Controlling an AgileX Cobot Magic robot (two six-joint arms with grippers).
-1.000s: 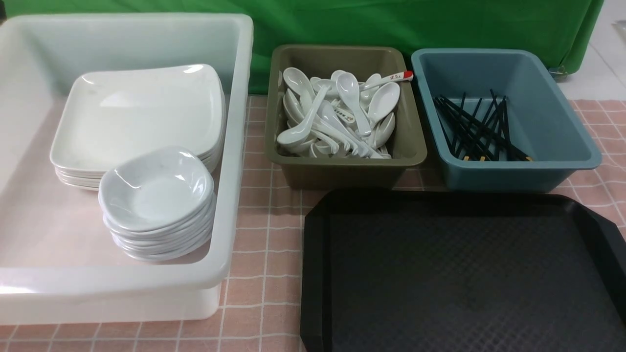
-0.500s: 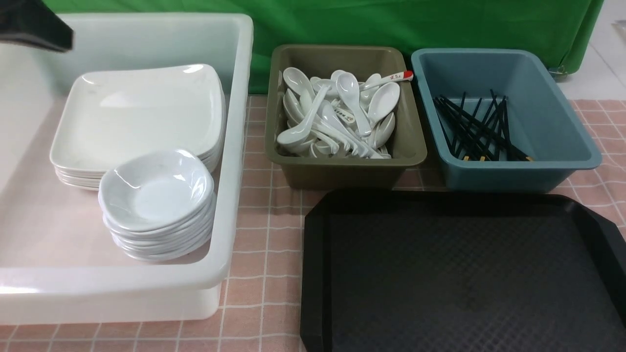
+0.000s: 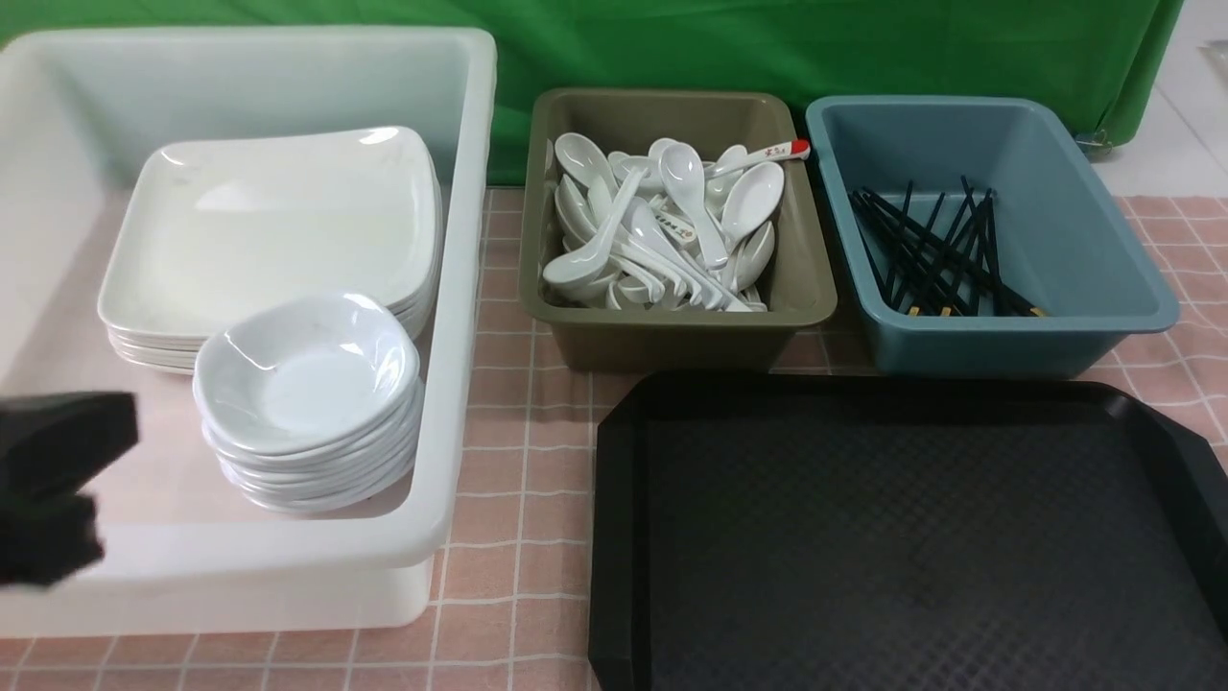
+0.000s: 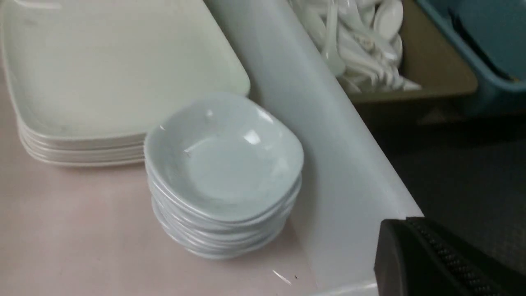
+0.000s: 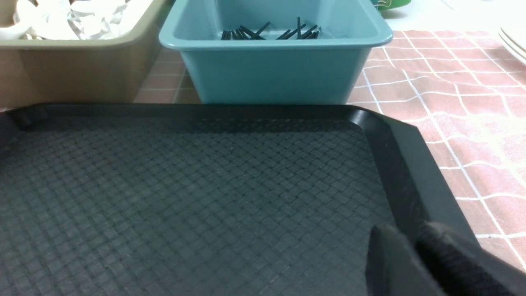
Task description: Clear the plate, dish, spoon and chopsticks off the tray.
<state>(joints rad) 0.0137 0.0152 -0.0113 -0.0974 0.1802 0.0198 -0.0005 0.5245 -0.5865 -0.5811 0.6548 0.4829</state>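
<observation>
The left gripper [image 3: 48, 489] has dropped to the white tub's [image 3: 460, 288] near corner, clenched, edge-cropped; right gripper's [image 5: 415, 263] state unclear.

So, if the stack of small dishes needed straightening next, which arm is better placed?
Left. The left gripper sits at the white tub's near edge, right beside the dish stack. The right gripper is over the tray's right side, with the whole tray between it and the tub.

The left tool [image 3: 53, 485] is a dark blur cut off by the front view's edge, its jaws unreadable. The tray [image 3: 614, 537] runs off the frame. Lower spoons [image 3: 662, 226] lie buried in the pile.
</observation>
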